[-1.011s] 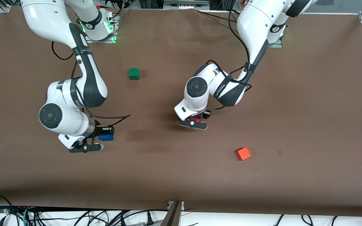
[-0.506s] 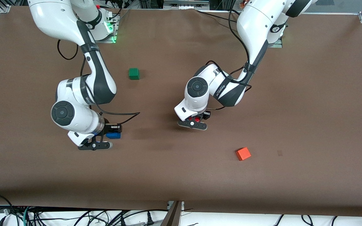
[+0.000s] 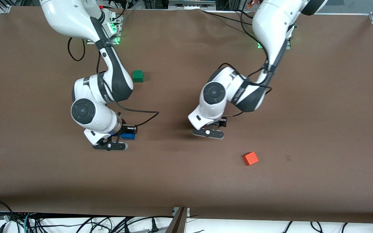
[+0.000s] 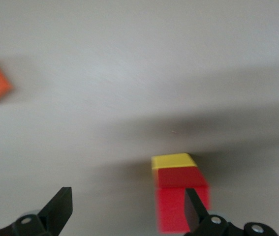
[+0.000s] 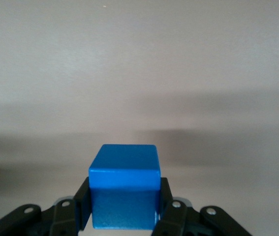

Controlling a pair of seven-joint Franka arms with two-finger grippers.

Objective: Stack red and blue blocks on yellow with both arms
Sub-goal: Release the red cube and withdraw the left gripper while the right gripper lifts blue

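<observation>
The left gripper (image 4: 129, 216) hangs over the middle of the brown tabletop (image 3: 319, 113), its black fingers (image 4: 60, 206) spread wide and gripping nothing. In the left wrist view the small matte deep red cube (image 4: 181, 201) sits on top of the small matte yellow cube (image 4: 173, 161), with one finger crossing in front of the red cube; whether it touches the cube cannot be told. In the front view this stack is hidden under the left arm's wrist.

The right gripper (image 3: 126, 134) is over the tabletop toward the right arm's end, at about 9 o'clock from the left gripper. Its fingers (image 5: 82, 201) are closed on the small matte solid blue cube (image 5: 124, 191), one on each side face.

The small lighter orange cube (image 3: 250, 158) lies at about 4 o'clock from the left gripper, nearer to the front camera. The small green cube (image 3: 138, 76) rests at about 1 o'clock from the right gripper, beside the right arm's elbow.
</observation>
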